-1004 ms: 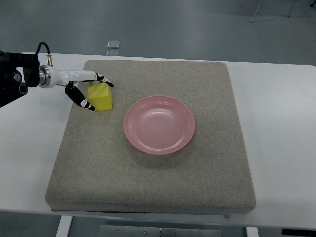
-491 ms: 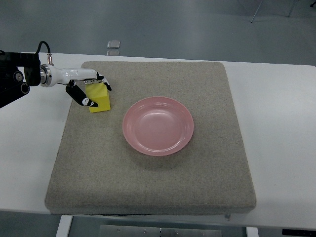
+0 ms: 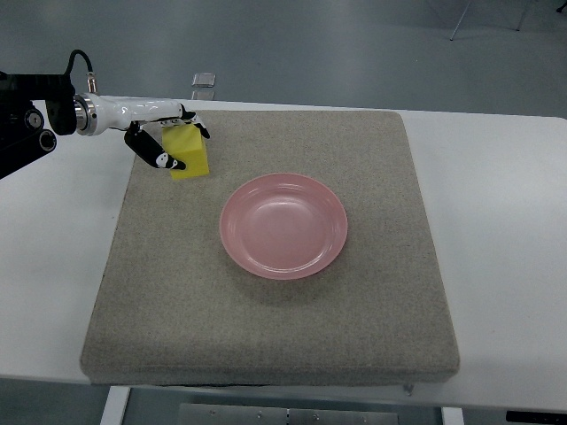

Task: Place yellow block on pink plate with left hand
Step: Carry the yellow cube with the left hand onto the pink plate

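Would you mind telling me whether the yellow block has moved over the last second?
Yes. Held in the left hand, the yellow block has moved toward the far edge of the grey mat and slightly right.

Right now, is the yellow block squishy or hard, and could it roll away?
The yellow block probably won't roll: its faces look flat. It keeps its shape in the left hand, so likely firm. It looks light, maybe foam, though that's a guess.

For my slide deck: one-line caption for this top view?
Left robot hand grips yellow block above the grey mat, beside the empty pink plate.
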